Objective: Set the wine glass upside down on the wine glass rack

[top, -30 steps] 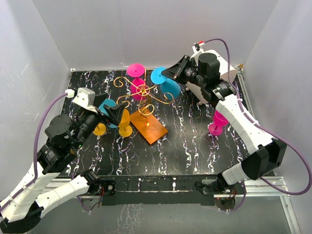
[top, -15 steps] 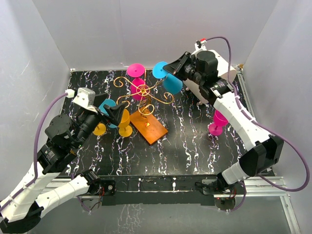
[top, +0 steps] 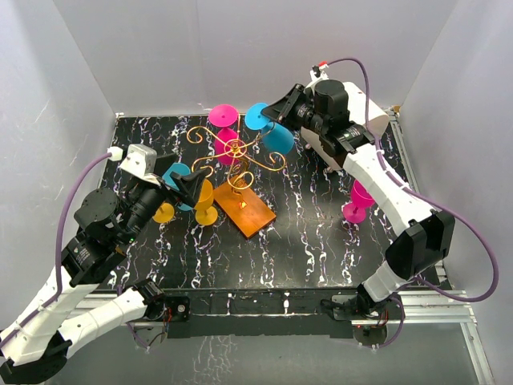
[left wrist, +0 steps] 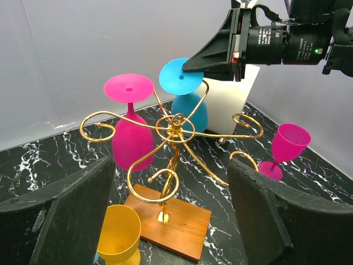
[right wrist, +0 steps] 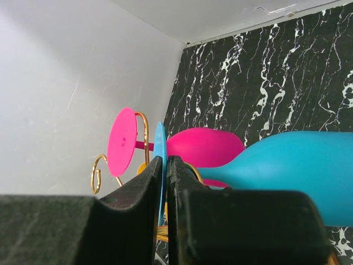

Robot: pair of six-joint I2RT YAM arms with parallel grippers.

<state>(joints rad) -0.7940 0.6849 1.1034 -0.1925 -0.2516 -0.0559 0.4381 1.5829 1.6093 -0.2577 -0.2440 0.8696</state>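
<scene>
The wine glass rack [top: 235,150], gold wire on an orange base [top: 244,210], stands mid-table. My right gripper [top: 272,112] is shut on the foot disc [right wrist: 160,146] of a blue wine glass [top: 278,141]. That glass is upside down at the rack's far right arm, foot tilted, bowl [left wrist: 188,112] hanging below the wire. A pink glass [left wrist: 131,138] hangs upside down on the far arm. My left gripper [left wrist: 171,190] is open and empty, high at the rack's near left, beside a yellow glass [left wrist: 117,237].
An upright pink glass [top: 358,202] stands at the right. Two yellow glasses [top: 205,200] and a blue one [top: 175,172] stand by the left gripper. A white box [left wrist: 234,94] stands at the back right, under the right arm. White walls close in the back and sides.
My right gripper has shifted slightly left and away with the blue glass, bringing it closer to the rack's centre. The left arm has stayed still.
</scene>
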